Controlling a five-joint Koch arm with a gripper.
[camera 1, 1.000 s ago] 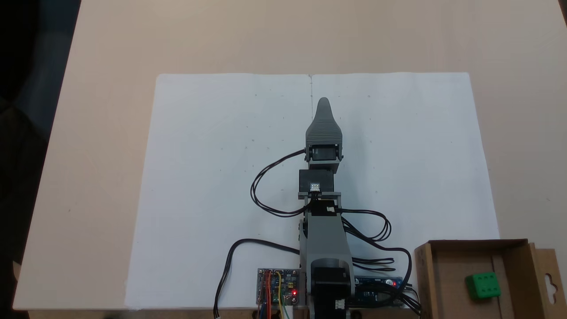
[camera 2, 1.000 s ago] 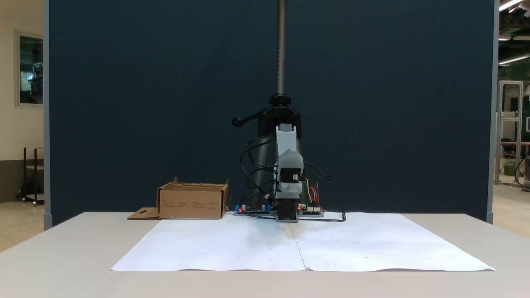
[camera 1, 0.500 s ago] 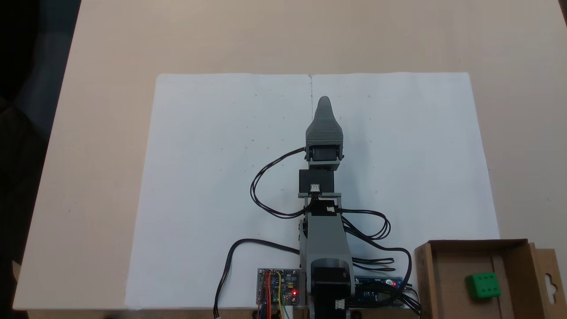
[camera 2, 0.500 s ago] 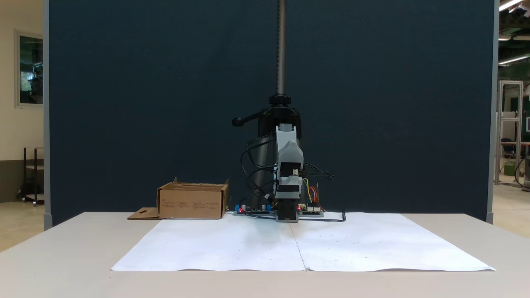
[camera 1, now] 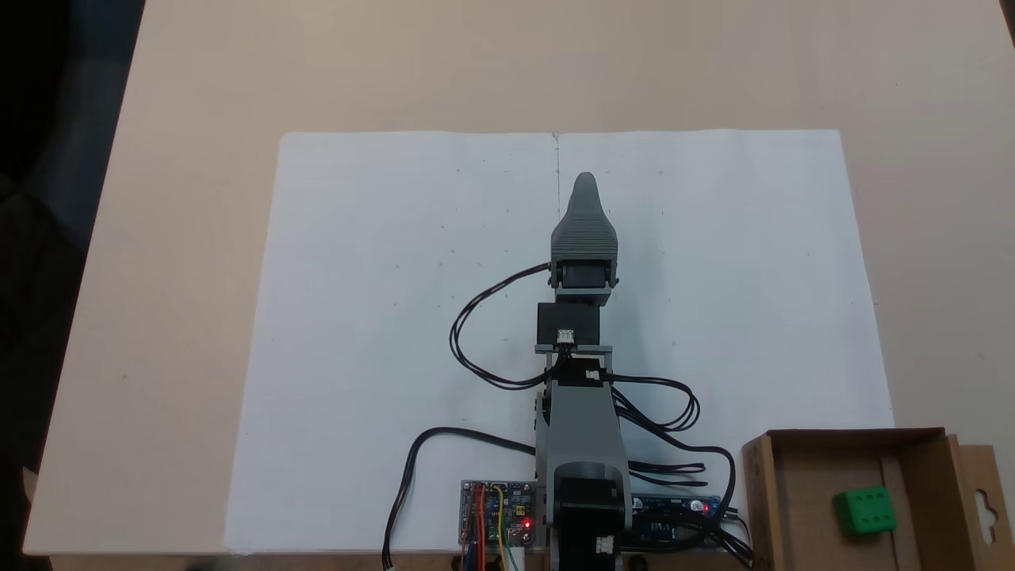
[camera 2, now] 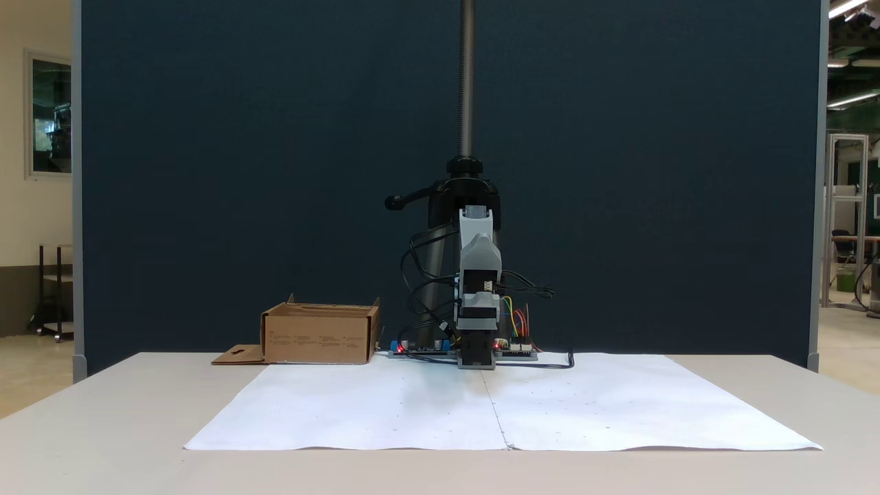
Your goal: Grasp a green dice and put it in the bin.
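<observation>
One green dice (camera 1: 865,511) lies inside the one bin (camera 1: 801,484), six pips up, and the bin sits at the near right corner of the table (camera 1: 174,238) in the fixed view from above. One arm stands at the middle of that near edge, folded over the white paper (camera 1: 381,317), well apart from the bin. Its gripper (camera 1: 585,181) points toward the far edge; I see a single tip, so I cannot tell how its jaws stand. From the front, the bin (camera 2: 320,335) shows its outer wall and hides the dice; the gripper (camera 2: 479,242) is raised above the paper (camera 2: 385,412).
</observation>
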